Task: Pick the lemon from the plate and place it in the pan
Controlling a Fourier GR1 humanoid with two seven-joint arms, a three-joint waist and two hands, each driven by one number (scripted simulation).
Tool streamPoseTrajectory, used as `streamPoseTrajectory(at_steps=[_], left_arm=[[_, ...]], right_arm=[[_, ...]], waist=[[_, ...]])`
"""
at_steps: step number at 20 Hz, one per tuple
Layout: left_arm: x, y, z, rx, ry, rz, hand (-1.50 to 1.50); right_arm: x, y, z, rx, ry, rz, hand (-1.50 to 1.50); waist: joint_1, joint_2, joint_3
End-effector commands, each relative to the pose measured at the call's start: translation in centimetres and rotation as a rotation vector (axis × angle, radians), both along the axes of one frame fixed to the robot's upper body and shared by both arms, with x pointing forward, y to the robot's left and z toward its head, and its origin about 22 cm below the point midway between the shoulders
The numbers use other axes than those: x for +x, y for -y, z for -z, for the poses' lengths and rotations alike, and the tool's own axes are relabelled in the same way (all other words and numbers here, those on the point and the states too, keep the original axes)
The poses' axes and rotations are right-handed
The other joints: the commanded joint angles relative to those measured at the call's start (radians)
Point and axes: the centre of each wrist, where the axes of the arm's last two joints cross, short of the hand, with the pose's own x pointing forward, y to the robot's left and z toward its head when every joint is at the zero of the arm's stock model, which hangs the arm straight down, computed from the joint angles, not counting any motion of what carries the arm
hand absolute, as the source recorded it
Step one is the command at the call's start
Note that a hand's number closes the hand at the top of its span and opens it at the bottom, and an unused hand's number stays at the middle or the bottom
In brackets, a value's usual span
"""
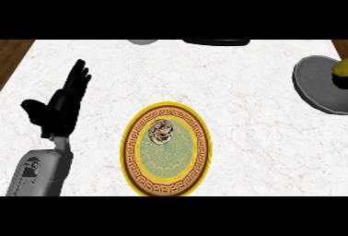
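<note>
Lemon (pixel 342 69) held over pan (pixel 319 85) at 2 o'clock, right hand partly seen. Left hand (pixel 60 103) rests at 9, fingers straight. Plate (pixel 165 182) centre. Best to lower the lemon into the pan and let go.

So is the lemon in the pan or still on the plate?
Neither, it seems: a yellow lemon is held over the grey pan at the right edge. The plate bears only its patterned centre.

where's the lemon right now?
In the head view the lemon sits at the far right edge, partly cut off, held over the grey pan, well away from the plate at centre.
</note>
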Motion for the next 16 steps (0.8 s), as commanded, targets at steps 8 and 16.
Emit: streamPoseTrajectory(at_steps=[8, 16], left_arm=[[0.2, 0.9, -0.3, -0.011, 0.003, 0.015, 0.00], [0.6, 0.6, -0.1, 0.000, 0.009, 0.003, 0.00]], right_arm=[[-1.9, 1.8, 3.4, 0.428, -0.119, -0.137, -1.50], [-1.8, 0.9, 4.6, 0.435, 0.069, -0.184, -1.50]], waist=[[0.006, 0.006, 0.005], [0.003, 0.006, 0.003]])
